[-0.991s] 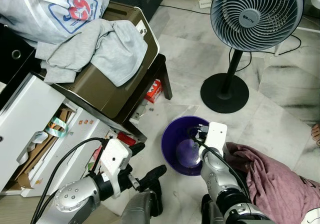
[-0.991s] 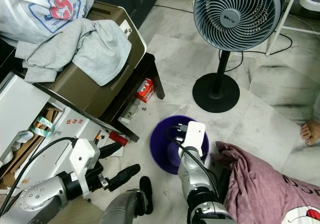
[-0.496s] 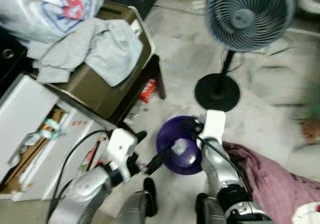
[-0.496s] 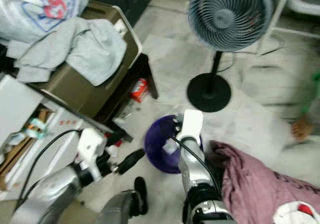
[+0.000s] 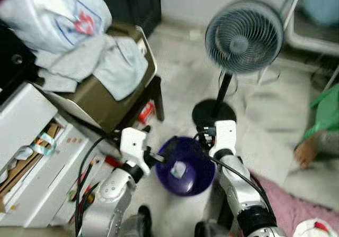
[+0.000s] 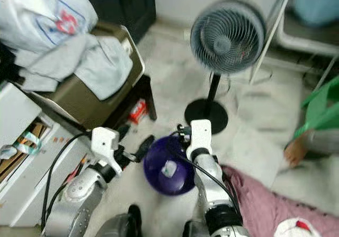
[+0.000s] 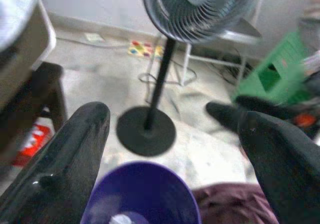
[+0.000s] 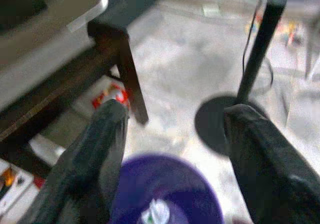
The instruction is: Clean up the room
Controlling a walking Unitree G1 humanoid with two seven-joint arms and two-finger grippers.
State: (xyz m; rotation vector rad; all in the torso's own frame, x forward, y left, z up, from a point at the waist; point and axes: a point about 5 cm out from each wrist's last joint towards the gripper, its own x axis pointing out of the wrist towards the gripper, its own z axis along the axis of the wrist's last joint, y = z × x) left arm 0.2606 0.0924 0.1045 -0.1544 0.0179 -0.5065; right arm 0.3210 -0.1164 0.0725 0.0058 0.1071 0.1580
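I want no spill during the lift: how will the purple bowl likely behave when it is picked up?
The bowl looks like thin plastic, so probably light and stiff. Its smooth, glossy wall may slip between the fingers. A small pale scrap lies loose inside, so tilting the bowl could let it slide out.

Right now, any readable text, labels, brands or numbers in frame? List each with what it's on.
None can be read; the frames are blurred.
White bag on the pile: a red and blue logo, letters too blurred to read.
Fan hub: a mark, unreadable.
Small red pack on the floor under the dark stand: white print, unreadable.
White drawer unit: small orange stickers, too small to read.
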